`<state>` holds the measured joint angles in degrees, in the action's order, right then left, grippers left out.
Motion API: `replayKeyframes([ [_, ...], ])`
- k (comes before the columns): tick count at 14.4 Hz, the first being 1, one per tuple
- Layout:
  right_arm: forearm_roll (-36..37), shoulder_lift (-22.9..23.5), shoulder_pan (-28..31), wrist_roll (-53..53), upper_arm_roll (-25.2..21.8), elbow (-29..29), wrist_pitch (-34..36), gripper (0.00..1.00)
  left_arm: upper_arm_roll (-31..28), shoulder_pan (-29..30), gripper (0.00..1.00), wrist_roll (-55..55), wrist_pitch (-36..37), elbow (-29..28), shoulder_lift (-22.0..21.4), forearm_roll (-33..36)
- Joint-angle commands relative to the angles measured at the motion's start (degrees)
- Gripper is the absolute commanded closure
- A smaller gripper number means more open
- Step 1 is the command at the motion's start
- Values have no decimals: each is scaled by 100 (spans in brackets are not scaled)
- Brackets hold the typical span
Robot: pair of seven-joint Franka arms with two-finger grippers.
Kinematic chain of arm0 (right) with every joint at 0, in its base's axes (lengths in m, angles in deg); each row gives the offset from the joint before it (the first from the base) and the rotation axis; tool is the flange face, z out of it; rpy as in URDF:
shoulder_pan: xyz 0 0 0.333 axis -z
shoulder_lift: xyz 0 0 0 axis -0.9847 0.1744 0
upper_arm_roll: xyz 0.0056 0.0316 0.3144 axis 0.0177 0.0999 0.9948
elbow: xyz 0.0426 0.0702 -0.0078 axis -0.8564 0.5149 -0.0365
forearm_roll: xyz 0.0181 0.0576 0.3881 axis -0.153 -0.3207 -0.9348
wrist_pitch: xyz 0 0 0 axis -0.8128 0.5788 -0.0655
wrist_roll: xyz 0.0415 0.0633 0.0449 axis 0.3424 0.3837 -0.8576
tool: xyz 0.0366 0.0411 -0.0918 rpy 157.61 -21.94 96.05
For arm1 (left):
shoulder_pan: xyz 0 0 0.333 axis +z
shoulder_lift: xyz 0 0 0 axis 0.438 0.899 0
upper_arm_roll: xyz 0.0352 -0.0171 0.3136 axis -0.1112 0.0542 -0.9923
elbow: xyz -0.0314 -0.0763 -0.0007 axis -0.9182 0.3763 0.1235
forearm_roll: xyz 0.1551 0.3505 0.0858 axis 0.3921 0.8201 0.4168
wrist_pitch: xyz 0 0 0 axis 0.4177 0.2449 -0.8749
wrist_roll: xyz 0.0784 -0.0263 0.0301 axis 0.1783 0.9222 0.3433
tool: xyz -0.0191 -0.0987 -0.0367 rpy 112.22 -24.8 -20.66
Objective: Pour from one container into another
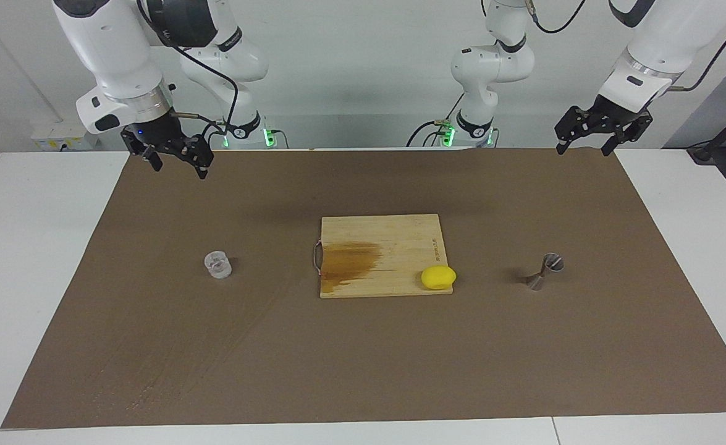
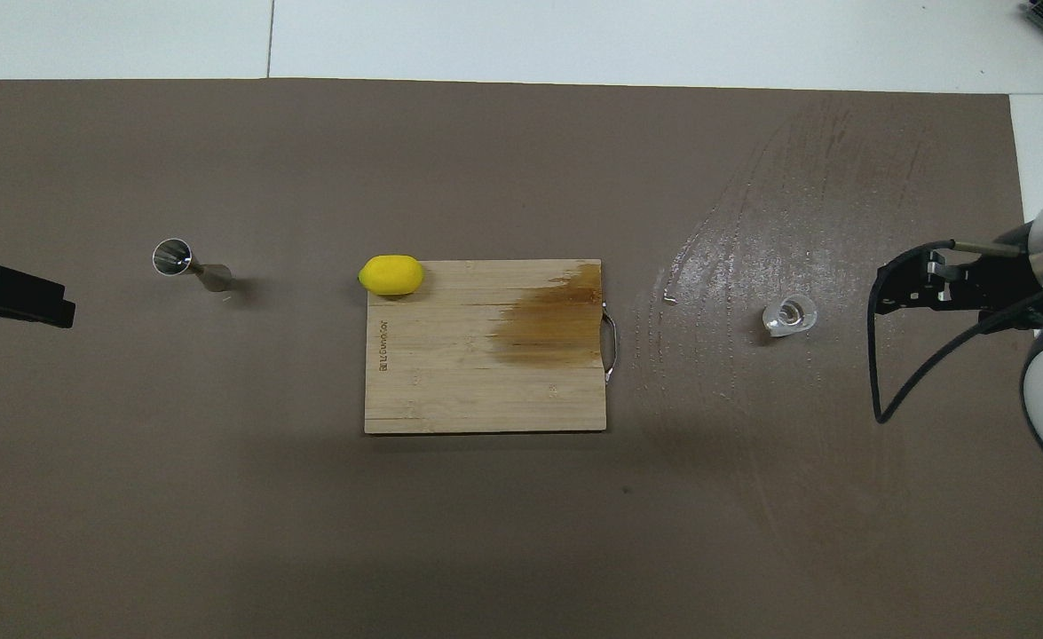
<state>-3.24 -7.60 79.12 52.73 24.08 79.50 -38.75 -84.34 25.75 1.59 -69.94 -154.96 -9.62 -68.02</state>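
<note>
Brown mat (image 1: 363, 371) covers white table (image 1: 35, 278) (streaked near cup (image 1: 218, 264)).

cup (image 1: 217, 265): clear plastic, slightly frosted
jigger (image 1: 546, 271): shiny steel
board (image 1: 382, 254): pale wood, dark stain at 9 o'clock
lemon (image 1: 438, 277): yellow, smooth, matt
mat (image 1: 363, 358): brown, matt

We note a white desk (image 1: 41, 259) covered across most of its top by a brown mat (image 1: 363, 358), white margins showing along the edges. A plain pale wall (image 1: 363, 68) stands at the robots' edge. Lighting is even.
</note>
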Motion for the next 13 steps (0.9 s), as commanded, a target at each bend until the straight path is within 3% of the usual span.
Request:
replayKeyframes([
  [1, -71, -129, 84, -101, 33, 129, 15, 0, 20, 66, 0, -105, 87, 22, -47, -2],
  [7, -71, -129, 84, -101, 33, 129, 15, 0, -6, 49, 0, -26, 26, -295, -214, 7],
  [10, -71, -129, 84, -101, 33, 129, 15, 0, 2, -12, 0, 271, -388, -505, -206, 7],
  [13, -71, -129, 84, -101, 33, 129, 15, 0, 11, -74, 0, 878, -546, -419, 275, 7],
])
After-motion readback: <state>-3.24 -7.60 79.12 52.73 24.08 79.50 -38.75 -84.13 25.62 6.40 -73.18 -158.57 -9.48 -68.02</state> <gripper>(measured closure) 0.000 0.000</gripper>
